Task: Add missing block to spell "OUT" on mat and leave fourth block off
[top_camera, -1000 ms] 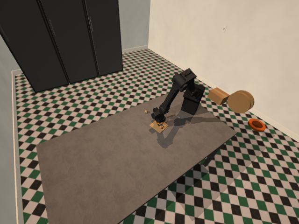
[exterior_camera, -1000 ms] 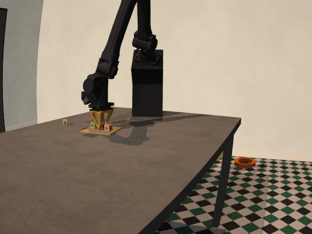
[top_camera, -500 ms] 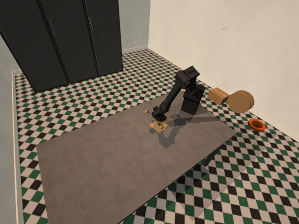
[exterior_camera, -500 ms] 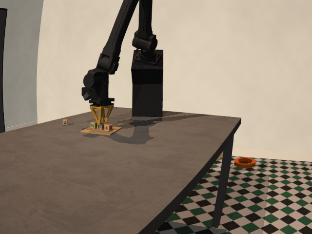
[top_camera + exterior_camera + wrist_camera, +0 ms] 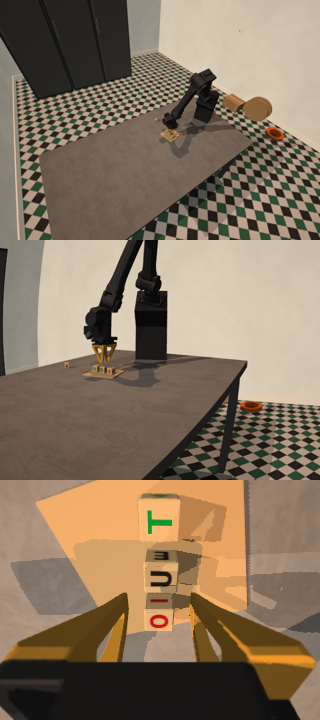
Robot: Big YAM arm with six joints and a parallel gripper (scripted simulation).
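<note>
Three letter blocks lie in a row on the tan mat (image 5: pixel 75 525) (image 5: pixel 90 374) (image 5: pixel 165 137). In the wrist view the tops read a red O (image 5: pixel 159 620), a black U (image 5: pixel 161 580) and a green T (image 5: pixel 156 522), nearest to farthest. In the exterior view the T block (image 5: pixel 95 368) is on the left, the U block (image 5: pixel 102 369) in the middle and the O block (image 5: pixel 111 370) on the right. My gripper (image 5: pixel 159 600) (image 5: pixel 104 361) (image 5: pixel 170 129) is open and empty, hanging just above the row. The fourth block (image 5: pixel 66 365) (image 5: pixel 156 119) lies on the table, off the mat.
The robot's black base (image 5: pixel 150 325) stands behind the mat. The table's right edge (image 5: pixel 232 379) drops to a checked floor. An orange bowl (image 5: pixel 251 406) (image 5: pixel 274 133), a cardboard box (image 5: pixel 233 102) and a round wooden disc (image 5: pixel 257 108) are on the floor.
</note>
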